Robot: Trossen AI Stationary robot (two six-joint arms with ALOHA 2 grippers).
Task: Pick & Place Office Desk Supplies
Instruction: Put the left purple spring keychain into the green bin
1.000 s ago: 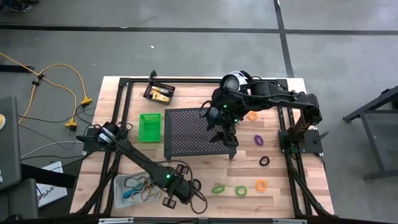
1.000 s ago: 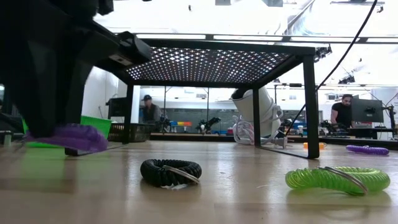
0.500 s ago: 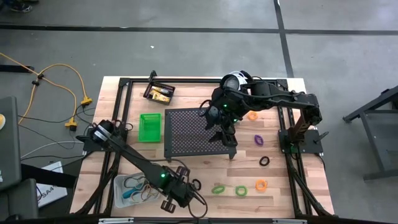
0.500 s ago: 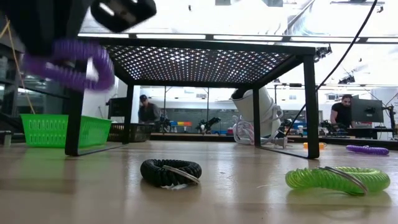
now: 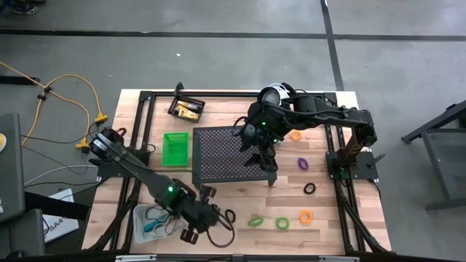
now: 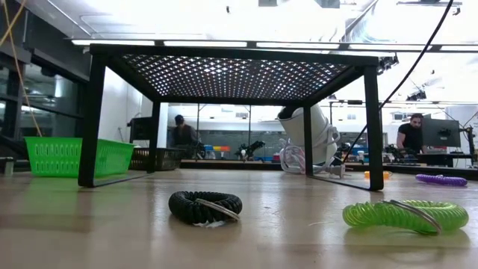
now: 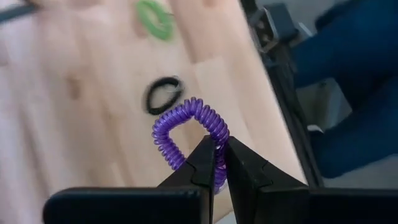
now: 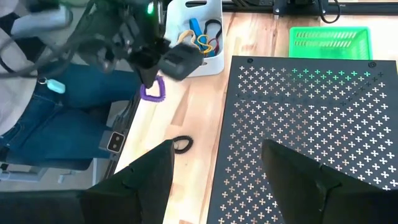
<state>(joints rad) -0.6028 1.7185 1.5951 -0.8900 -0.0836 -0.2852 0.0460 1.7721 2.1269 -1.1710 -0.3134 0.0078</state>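
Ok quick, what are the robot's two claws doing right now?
Left gripper: shut on the purple coil loop.
Right gripper: open, holding nothing, over the black perforated stand.

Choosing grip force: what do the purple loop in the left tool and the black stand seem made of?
Purple loop: likely soft, glossy plastic, wound in tight coils like a spring. Black stand: apparently matte, dark-painted sheet metal, judging by its thin flat top punched with regular cross-shaped holes.

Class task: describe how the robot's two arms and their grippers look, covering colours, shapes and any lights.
Both arms are dark, jointed links. The left arm and the right arm each carry a small green light. The left gripper has two black fingers tapering to points; the right gripper has two broad, black, wedge-shaped fingers.
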